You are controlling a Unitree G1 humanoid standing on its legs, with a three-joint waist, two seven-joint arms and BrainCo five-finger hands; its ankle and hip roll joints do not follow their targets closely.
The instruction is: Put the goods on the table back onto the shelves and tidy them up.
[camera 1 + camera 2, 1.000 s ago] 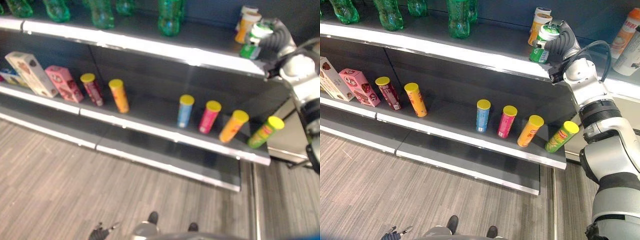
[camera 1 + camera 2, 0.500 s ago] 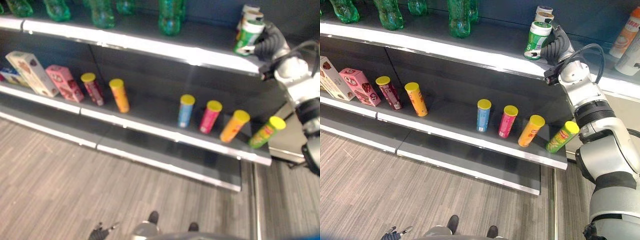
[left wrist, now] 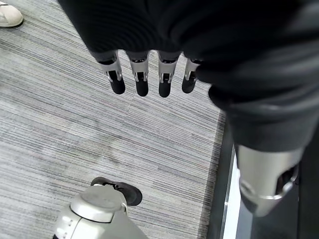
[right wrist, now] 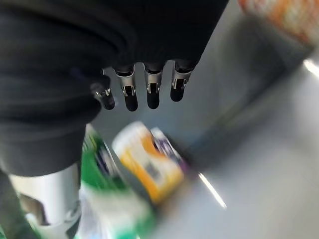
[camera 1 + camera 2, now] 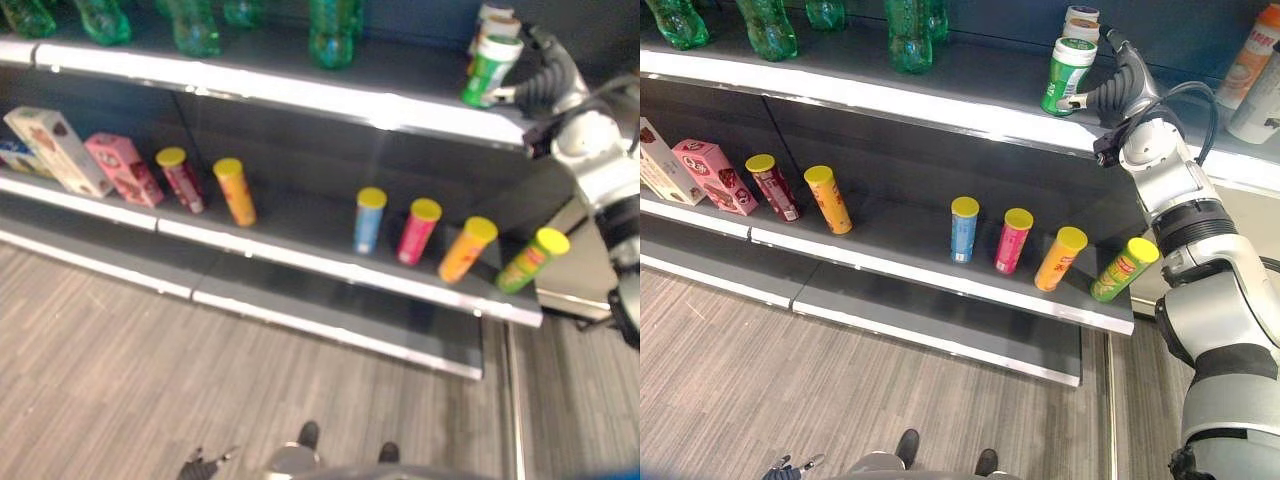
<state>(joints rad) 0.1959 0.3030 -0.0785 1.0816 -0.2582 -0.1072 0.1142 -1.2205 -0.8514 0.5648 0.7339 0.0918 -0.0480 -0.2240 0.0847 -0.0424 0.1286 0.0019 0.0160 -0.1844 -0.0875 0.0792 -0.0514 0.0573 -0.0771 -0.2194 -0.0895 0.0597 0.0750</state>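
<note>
Since a second ago the right hand (image 5: pixel 1118 88) has carried the green can (image 5: pixel 1065 76) further onto the top shelf (image 5: pixel 940 95), setting it upright just in front of the orange can (image 5: pixel 1081 22). Its fingers have opened and let go of the green can. The left hand (image 3: pixel 149 74) hangs over the floor (image 3: pixel 60 124), fingers relaxed and empty.

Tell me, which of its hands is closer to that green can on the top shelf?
The right. The right hand is right beside the green can at the top shelf. The left hand hangs low over the floor, far from it.
</note>
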